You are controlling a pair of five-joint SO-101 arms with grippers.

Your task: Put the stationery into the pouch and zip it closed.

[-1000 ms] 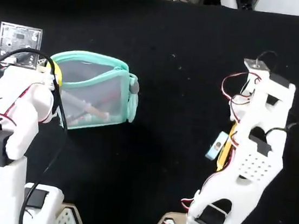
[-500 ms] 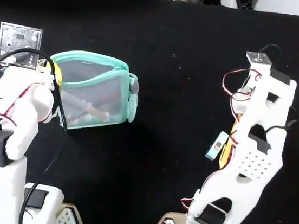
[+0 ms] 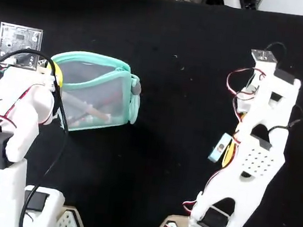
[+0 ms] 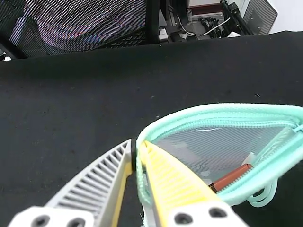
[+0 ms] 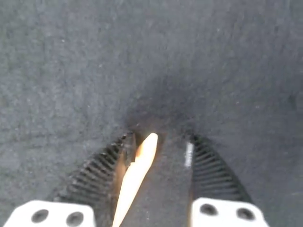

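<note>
Looking over the counter [image 3: 193,46], you have the pouch [image 3: 96,93] lying flat toward the left, beside your left arm [image 3: 13,113], with the left claw [image 3: 54,74] at the end nearest that arm. Seen from that wrist, the left claw [image 4: 137,146] is closed narrow on the pouch [image 4: 222,142]: the white finger [image 4: 94,184] and yellow finger [image 4: 175,184] pinch the teal rim between them at the corner. The pouch's mouth gapes, its zip rim curving away from the claw in an open loop, not zipped. Through the mesh you can see pens [image 3: 85,111] lying inside along the side nearer the arms' bases, and a reddish pen [image 4: 232,177] shows against the rim. A dark tab [image 3: 136,88] sits at the pouch's end away from the claw. A clear square circuit board is mounted on the left arm's wrist, apart from the pouch. Your right arm [image 3: 257,154] stands folded on the right side, well apart from the pouch. Its right claw [image 5: 161,142] hangs close over bare black cloth, fingers parted a moderate way with the cloth showing between them. A pale orange sliver [image 5: 137,165] runs along the inside of one finger, and you cannot tell what it is.
</note>
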